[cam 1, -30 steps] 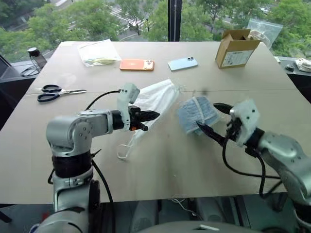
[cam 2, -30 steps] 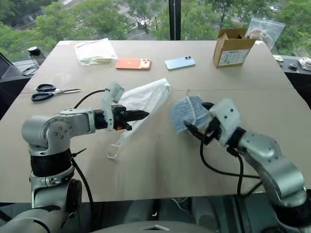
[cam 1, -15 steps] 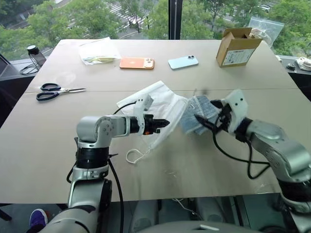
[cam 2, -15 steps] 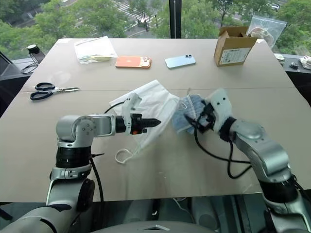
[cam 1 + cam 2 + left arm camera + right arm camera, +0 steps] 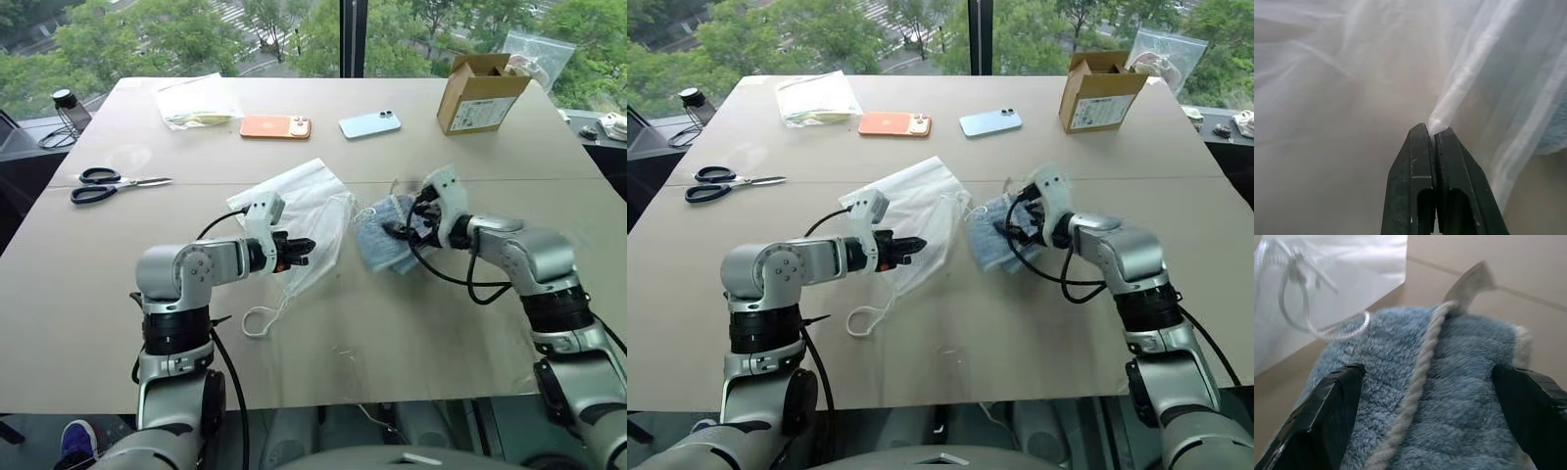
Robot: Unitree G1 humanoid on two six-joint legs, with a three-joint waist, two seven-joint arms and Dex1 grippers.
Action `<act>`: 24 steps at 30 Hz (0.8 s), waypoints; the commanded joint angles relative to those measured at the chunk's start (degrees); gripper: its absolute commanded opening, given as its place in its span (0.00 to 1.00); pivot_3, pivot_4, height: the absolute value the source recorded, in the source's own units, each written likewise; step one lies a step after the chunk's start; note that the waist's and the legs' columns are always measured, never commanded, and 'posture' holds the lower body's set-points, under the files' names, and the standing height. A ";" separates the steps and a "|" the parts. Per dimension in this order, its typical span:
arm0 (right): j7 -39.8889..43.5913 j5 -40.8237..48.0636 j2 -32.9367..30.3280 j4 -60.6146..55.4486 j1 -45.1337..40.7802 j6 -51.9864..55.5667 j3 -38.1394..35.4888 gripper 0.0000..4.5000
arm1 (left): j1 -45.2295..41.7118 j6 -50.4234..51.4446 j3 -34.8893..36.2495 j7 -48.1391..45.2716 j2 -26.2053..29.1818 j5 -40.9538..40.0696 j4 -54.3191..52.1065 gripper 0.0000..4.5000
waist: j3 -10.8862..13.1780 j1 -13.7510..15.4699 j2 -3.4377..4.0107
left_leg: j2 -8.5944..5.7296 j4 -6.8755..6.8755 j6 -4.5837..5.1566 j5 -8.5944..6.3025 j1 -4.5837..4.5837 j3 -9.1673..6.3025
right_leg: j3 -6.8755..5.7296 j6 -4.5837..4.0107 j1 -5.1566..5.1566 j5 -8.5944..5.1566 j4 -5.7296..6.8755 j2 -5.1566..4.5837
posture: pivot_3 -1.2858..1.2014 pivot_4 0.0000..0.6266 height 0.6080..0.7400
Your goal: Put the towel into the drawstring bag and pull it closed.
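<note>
Between my right claw's [image 5: 1430,421] spread fingers: blue towel [image 5: 1459,396]. My left claw [image 5: 1434,134], pressed together, pinches white bag [image 5: 1342,98].

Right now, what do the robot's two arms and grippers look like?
Both arms are glossy silver-grey shells with black bands at the joints. A loose black cable loops outside each forearm to the wrist. Each wrist carries a white housing ahead of the left gripper and the right gripper. The jaws are black, tapering fingers.
</note>
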 commanded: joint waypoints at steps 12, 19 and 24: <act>14.35 -19.37 -2.71 14.68 2.62 -15.77 17.81 0.54 | -2.99 -6.53 -0.76 3.86 -2.31 1.11 -0.29 0.00 | -0.65 -0.46 -0.44 | 0.10 -0.34 -0.01 -0.03 1.92 0.05 | 0.09 0.18 1.71 -0.19 -0.19 0.14 | 0.52 0.24 1.00; 15.95 -14.19 -6.95 -5.46 12.96 -21.52 8.33 0.03 | -3.89 -8.69 -4.67 1.91 -1.90 0.60 -0.04 0.00 | -0.88 1.33 -0.39 | -0.14 -0.34 -0.02 -0.03 1.81 -0.16 | -0.13 0.24 1.88 -0.22 -0.39 -0.14 | 0.52 0.24 1.00; 18.01 0.66 -5.35 -27.02 22.45 -19.84 -2.57 0.03 | -4.98 -10.32 -7.42 -0.24 -2.06 0.38 1.55 0.00 | -0.70 1.28 -0.22 | -0.23 -0.37 -0.07 -0.06 1.18 -0.35 | -0.29 0.17 1.39 -0.20 -0.46 -0.29 | 0.52 0.24 1.00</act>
